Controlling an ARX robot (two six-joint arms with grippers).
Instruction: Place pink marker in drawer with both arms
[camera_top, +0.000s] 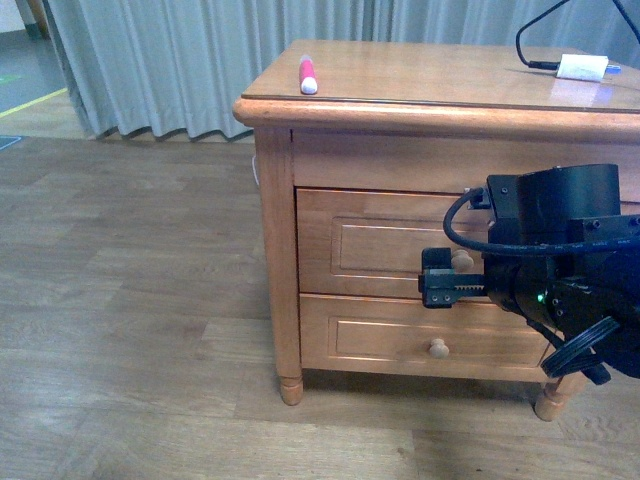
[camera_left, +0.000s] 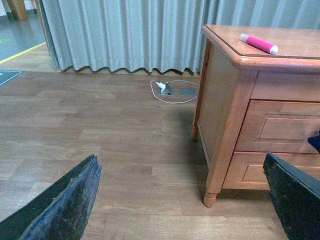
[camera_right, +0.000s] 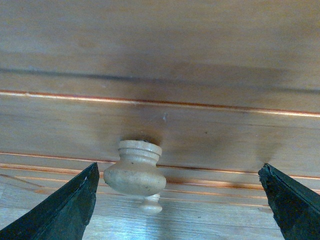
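The right gripper (camera_top: 437, 278) hangs at the shut drawer (camera_top: 375, 240), jaws spread wide either side of its knob (camera_right: 135, 169), not gripping. The pink marker (camera_top: 308, 75) lies untouched on the cabinet top (camera_top: 420, 75). The left gripper (camera_left: 182, 200) is spread and empty. Opening, picking and placing are all left.

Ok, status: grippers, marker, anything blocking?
Right gripper open, facing drawer knob. Left gripper open, empty. Pink marker on cabinet top. Drawer shut, nothing blocking.
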